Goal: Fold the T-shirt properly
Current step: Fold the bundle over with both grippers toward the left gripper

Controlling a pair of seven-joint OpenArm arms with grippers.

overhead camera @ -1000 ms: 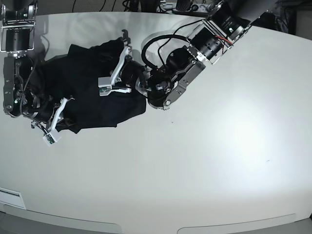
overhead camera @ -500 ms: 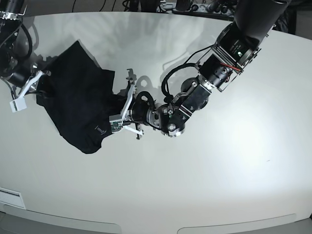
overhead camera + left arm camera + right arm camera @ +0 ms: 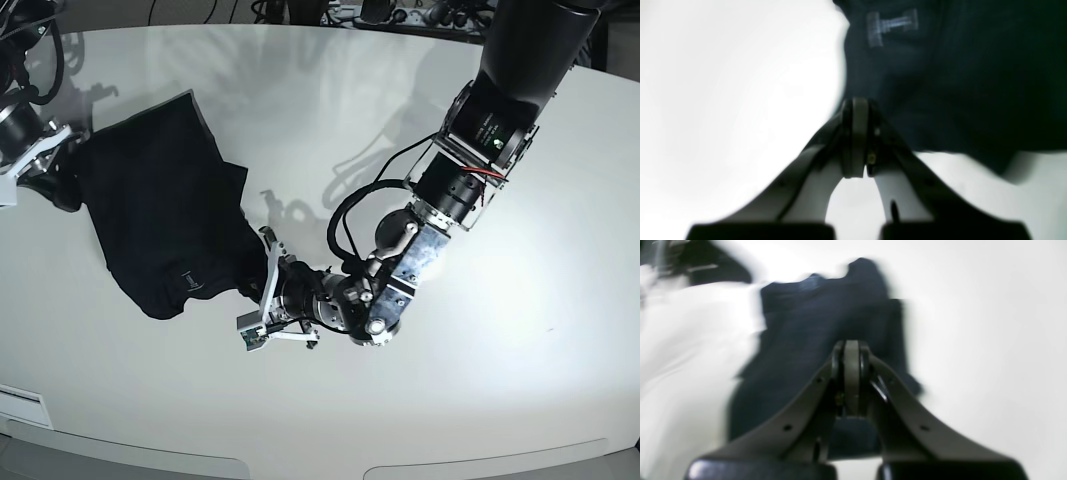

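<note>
The black T-shirt (image 3: pixel 160 215) hangs stretched between my two grippers over the left part of the white table (image 3: pixel 450 400). Its pale label (image 3: pixel 187 281) shows near the front edge. My left gripper (image 3: pixel 252 286) is shut on the shirt's right front corner. In the left wrist view the left gripper (image 3: pixel 856 103) has its jaws pressed together at the edge of the T-shirt (image 3: pixel 957 83), just below the label (image 3: pixel 892 25). My right gripper (image 3: pixel 62 165) is shut on the shirt's far left edge. In the blurred right wrist view the right gripper (image 3: pixel 851 346) is closed over the T-shirt (image 3: pixel 800 350).
The left arm's thick black body (image 3: pixel 480 120) reaches in from the back right, with looped cables (image 3: pixel 350 210) beside it. Cables and plugs (image 3: pixel 390 12) lie beyond the table's far edge. A pale strip (image 3: pixel 20 405) sits at the front left corner.
The bunched shirt has been pulled out and spread. My left gripper dragged its corner toward the table's front, while my right gripper carried the other edge back to the far left.
</note>
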